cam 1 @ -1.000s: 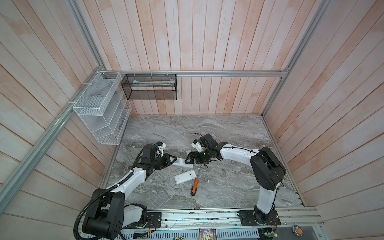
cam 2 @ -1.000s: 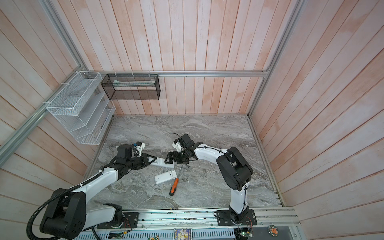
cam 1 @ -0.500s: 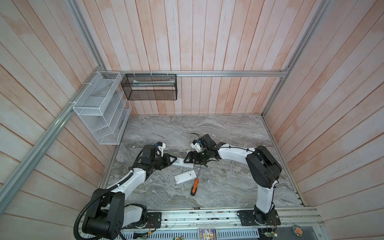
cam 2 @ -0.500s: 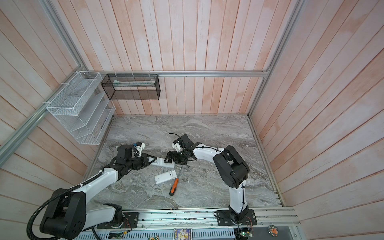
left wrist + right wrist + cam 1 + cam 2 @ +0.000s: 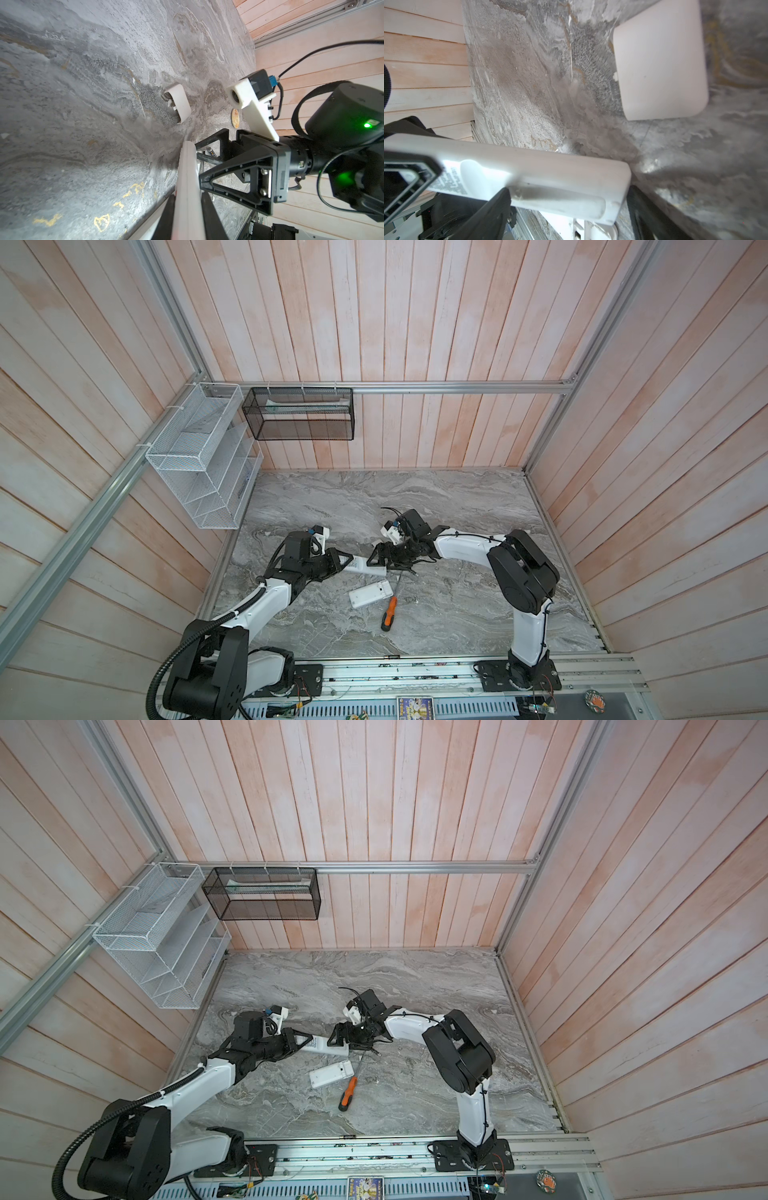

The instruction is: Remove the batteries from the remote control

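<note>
My left end effector (image 5: 344,563) clamps one end of the white remote (image 5: 369,569), my right end effector (image 5: 380,559) gapes around its free end, one dark battery (image 5: 210,152) lies on the table (image 5: 457,614) just beside, so I judge I must square up before squeezing.

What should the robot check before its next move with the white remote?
1. Grip on the remote: ok, left gripper shut on one end.
2. Place of the right gripper: ok, at the free end, jaws open.
3. A cover off: ok, one lies on the table.
4. Where the batteries are: cannot tell, compartment hidden.
5. Room round the screwdriver: cannot tell, tip close to right gripper.
</note>
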